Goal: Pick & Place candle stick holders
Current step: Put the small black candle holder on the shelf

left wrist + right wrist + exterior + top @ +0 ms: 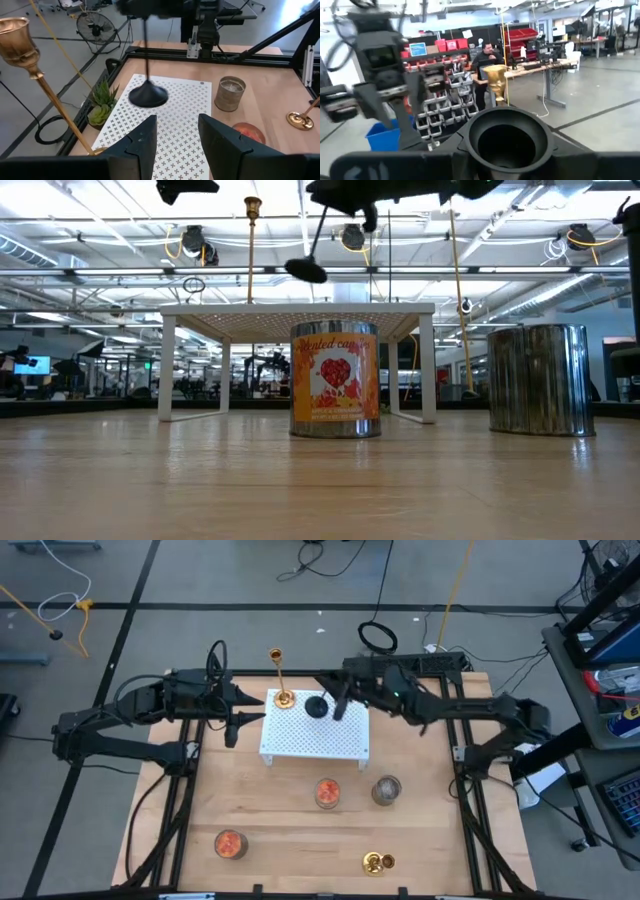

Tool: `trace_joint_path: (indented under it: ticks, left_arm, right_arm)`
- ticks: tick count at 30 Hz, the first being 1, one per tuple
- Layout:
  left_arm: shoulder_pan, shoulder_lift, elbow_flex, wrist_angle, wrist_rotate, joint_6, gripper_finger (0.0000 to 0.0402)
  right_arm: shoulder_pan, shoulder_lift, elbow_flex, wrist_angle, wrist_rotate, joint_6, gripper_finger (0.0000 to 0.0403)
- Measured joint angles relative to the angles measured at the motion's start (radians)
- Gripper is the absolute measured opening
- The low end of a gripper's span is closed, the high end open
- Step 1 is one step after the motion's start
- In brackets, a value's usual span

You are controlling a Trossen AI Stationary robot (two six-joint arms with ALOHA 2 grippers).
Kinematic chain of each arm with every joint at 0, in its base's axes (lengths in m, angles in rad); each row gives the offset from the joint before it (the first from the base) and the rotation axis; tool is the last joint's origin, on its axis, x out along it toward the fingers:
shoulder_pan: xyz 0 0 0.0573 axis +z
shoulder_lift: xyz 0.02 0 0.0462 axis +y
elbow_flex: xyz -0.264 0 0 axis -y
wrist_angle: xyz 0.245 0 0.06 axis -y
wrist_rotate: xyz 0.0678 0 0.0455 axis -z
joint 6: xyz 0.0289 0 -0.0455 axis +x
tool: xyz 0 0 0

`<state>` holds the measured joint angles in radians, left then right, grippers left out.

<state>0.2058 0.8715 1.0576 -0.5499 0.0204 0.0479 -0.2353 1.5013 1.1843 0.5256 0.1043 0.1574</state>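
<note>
My right end effector [335, 700] is gripping the short black stemmed candlestick [317, 707] by its cup, hanging it over the white perforated stand [330, 740]. Risk: swinging base clipping the tall brass candlestick [281, 680] standing left. Left end effector [238, 708] is waiting unclenched beside the stand.

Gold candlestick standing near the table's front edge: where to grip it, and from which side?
The gold candlestick stands upright, clear of the candle tins. I'd grip the slim stem between base and cup, coming in from the side with the fingers around the stem; the flared base looks too wide and sloped.
</note>
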Motion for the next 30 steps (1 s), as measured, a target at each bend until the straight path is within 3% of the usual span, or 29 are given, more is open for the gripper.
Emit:
trace_joint_path:
  ticks: [6,14,20,30]
  left_arm:
    - [-0.001,0.000,0.000,-0.001,0.002,0.000,0.0152]
    - [-0.003,0.000,0.000,-0.001,0.005,0.002,0.0152]
    - [-0.003,0.000,0.000,-0.001,0.005,0.002,0.0152]
    - [-0.003,0.000,0.000,-0.001,0.005,0.002,0.0152]
  right_arm:
    - [-0.063,0.109,0.070,-0.064,-0.005,-0.009,0.0082]
    - [-0.113,0.179,0.072,-0.021,-0.005,-0.012,0.0082]
    - [-0.132,0.186,0.072,-0.044,-0.057,0.012,0.0082]
    - [-0.133,0.186,0.071,-0.062,-0.057,0.011,0.0086]
